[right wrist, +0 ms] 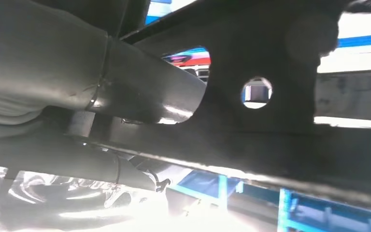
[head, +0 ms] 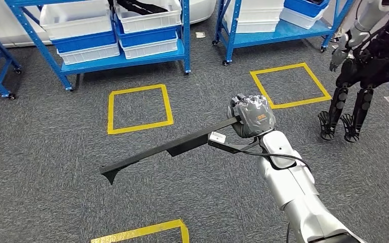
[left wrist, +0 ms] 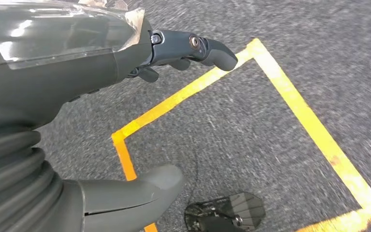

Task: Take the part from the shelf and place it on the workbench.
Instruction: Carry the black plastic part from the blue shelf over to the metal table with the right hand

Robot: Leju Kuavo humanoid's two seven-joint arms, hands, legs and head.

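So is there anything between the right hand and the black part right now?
No. The right hand already grips the long black part at one end, carrying it above the grey carpet. The left hand hangs free, holding nothing.

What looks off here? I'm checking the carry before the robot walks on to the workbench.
The right hand grips the long black part near one end, so most of it juts out unsupported over the carpet, sloping down toward its far tip. The left hand holds nothing. Nothing looks damaged or spilled.
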